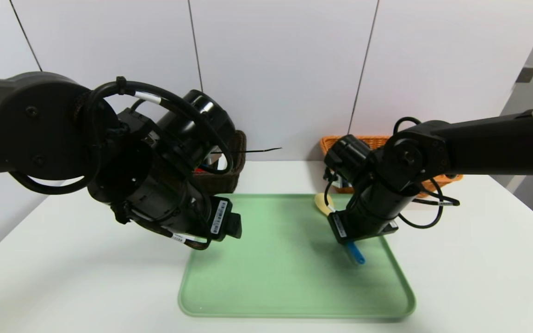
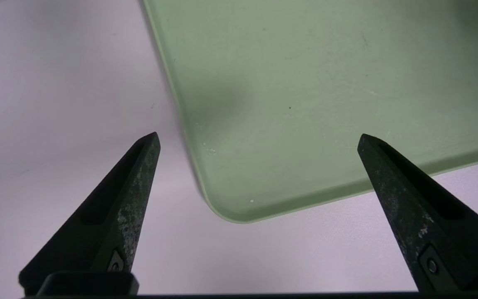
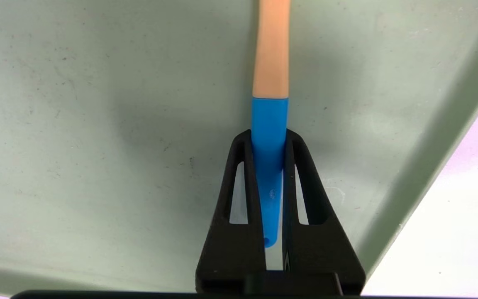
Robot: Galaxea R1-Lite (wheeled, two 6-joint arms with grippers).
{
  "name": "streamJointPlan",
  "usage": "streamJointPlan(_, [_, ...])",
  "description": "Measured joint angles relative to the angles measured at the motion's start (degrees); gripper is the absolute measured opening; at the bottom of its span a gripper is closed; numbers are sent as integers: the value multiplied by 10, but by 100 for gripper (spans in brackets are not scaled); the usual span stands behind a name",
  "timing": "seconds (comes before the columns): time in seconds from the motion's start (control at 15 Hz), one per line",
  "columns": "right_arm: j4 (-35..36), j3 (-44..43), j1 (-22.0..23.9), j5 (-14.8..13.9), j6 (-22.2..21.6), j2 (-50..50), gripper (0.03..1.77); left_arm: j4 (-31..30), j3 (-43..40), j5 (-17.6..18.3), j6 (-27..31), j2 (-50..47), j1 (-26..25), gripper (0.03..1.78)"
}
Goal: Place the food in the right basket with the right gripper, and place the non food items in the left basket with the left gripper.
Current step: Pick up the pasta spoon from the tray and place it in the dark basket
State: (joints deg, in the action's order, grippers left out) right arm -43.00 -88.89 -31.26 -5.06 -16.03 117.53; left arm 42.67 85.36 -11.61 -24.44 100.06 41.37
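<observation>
A pale wooden spoon [image 1: 322,202] with a blue handle [image 3: 269,120], one of the non food items, is on the right side of the green tray [image 1: 294,311]. My right gripper [image 3: 268,135] is low over the tray, shut on the blue handle. My left gripper [image 2: 259,136] hangs open and empty over the tray's near left corner [image 2: 226,214]. The dark brown left basket [image 1: 230,178] stands behind my left arm, mostly hidden. The orange-tan right basket [image 1: 374,140] stands behind my right arm. The food shows in no view.
The tray sits in the middle of a white table [image 1: 470,259], both baskets stand against the back wall, and the tray's raised rim [image 3: 425,182] runs close beside my right gripper.
</observation>
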Motion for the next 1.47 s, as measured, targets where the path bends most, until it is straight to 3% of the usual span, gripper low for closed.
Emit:
streamJointPlan(0.47, [0,0,-1,1,-3,-19,17,1,-1,0,-1,-17,-3,169])
streamJointPlan(0.73, [-1,-17,-7,3,1,-66,17,7,-3,0,6,-53,-31,169])
streamJointPlan(1.2, [4,-139,-44,-3,6,-104,17,9,-13,-2,5,-113,-65,169])
streamJointPlan(1.47, [116,-181,-59,0,41,-75,17,8,-25,-2,0,-121,-65,169])
